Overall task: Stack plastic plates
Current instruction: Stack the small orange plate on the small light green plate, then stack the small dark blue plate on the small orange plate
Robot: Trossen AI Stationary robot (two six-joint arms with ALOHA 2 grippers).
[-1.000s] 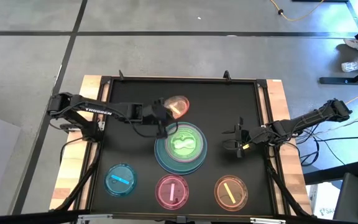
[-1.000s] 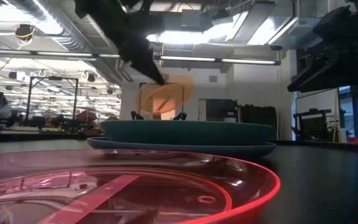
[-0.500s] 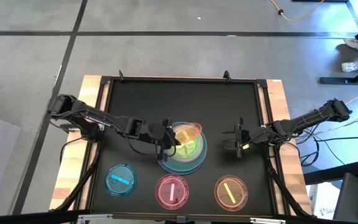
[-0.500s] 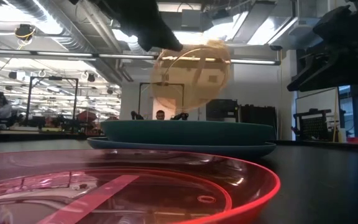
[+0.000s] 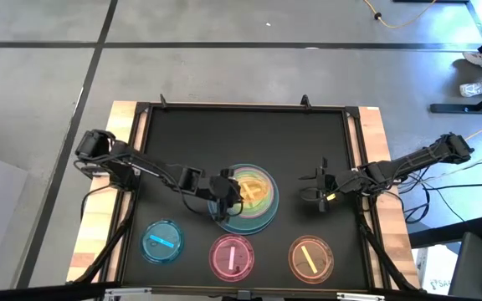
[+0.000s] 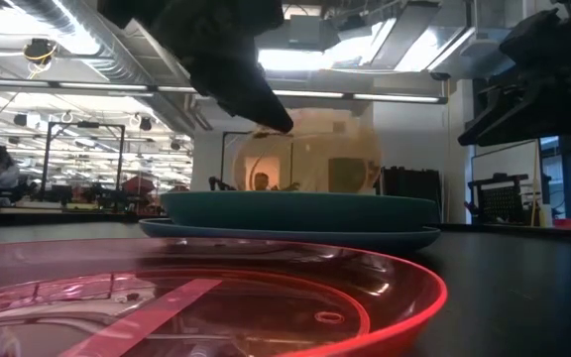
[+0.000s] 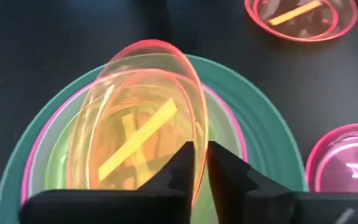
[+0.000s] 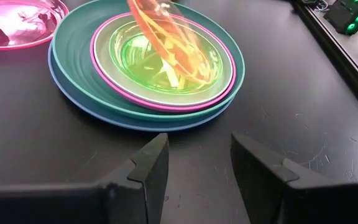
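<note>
A stack of plates (image 5: 245,209) stands mid-table: blue-grey at the bottom, then teal, pink and pale mint, with a translucent green dish (image 8: 151,62) on top. My left gripper (image 5: 226,191) hangs over the stack's left side, shut on a translucent orange dish (image 5: 254,191) with a yellow stripe, which stands tilted over the green dish. In the low view this dish (image 6: 305,154) rises behind the stack's rim. My right gripper (image 5: 318,195) waits open to the right of the stack, above the table. My left gripper (image 7: 199,149) pinches the orange dish's rim (image 7: 197,134) between its two fingers (image 7: 180,167), one inside the dish and one outside. The fingers come slanting down from the table's left. The dish is tilted steeply, its gripped edge raised; whether its low edge touches the green dish I cannot tell.
Three more translucent dishes lie along the near edge: a blue one (image 5: 162,241), a pink one (image 5: 232,256) and an orange one (image 5: 310,257). The black mat (image 5: 249,134) is bare behind the stack. A raised frame (image 5: 241,105) borders the table.
My left gripper has carried the orange dish from beyond the stack's far-left side toward the near edge and right, and now holds it over the stack. It first held the dish high, then lowered it toward the green dish. The dish has stayed tilted.
</note>
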